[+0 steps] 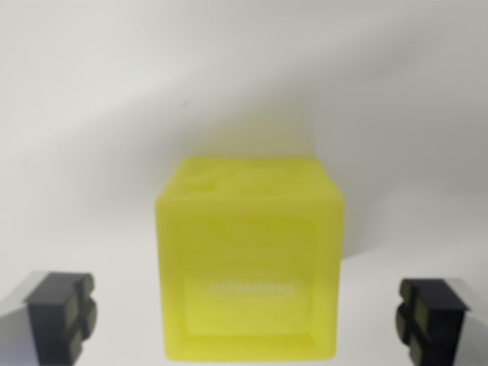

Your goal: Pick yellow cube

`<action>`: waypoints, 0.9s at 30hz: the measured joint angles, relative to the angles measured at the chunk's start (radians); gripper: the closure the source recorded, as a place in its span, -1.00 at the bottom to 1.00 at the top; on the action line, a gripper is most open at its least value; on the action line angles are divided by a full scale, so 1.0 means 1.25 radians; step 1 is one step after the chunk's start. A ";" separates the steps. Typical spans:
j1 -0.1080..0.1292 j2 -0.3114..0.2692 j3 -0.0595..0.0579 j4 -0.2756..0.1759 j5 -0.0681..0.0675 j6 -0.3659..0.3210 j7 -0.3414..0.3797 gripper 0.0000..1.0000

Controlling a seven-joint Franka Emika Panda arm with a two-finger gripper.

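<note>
A translucent yellow cube point(250, 259) fills the lower middle of the wrist view, resting on a white surface, with faint pale lettering on its near face. My gripper point(248, 316) is open and straddles it. One dark finger pad point(62, 311) stands at the wrist view's left and the other point(431, 314) at its right. Each is well clear of the cube's sides. The cube's bottom edge is just above the bottom of the frame.
A plain white surface point(244, 84) surrounds the cube, with a soft grey shadow behind it toward the wrist view's right.
</note>
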 joint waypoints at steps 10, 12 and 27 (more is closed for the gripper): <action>-0.001 0.046 -0.001 0.009 -0.012 0.037 0.013 -1.00; -0.001 0.055 -0.001 0.011 -0.015 0.044 0.016 -1.00; -0.008 0.114 0.000 0.027 -0.048 0.088 0.048 1.00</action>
